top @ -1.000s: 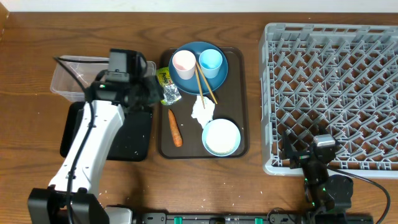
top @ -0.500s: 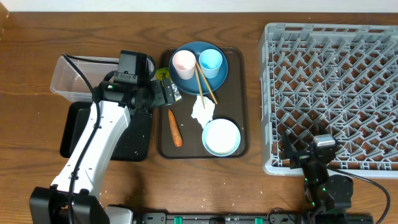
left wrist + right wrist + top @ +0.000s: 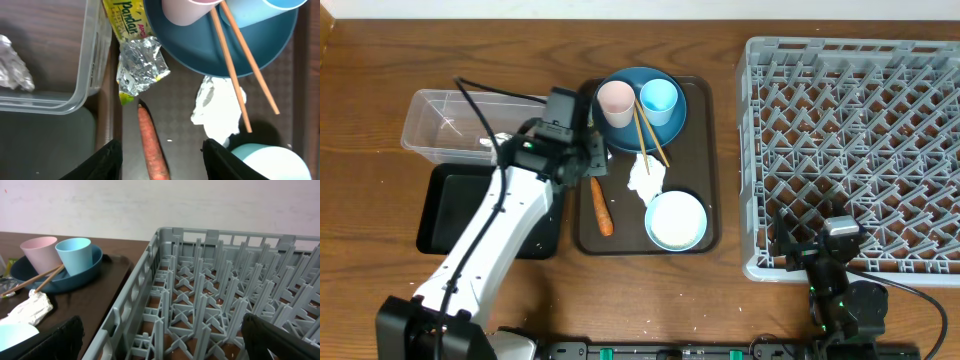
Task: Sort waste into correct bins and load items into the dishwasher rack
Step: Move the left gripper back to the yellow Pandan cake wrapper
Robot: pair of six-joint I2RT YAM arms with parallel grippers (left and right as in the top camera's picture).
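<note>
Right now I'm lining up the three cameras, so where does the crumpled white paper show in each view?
Overhead: crumpled white paper sits centre-left, between the blue plate and the white bowl.
Left wrist: paper right of centre, just below the plate.
Right wrist: paper at lower left, in front of the plate.
Shared landmark: the blue plate.

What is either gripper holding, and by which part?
Nothing. Left gripper is open over the carrot, not gripping it; right gripper is open and empty at the rack.
</note>
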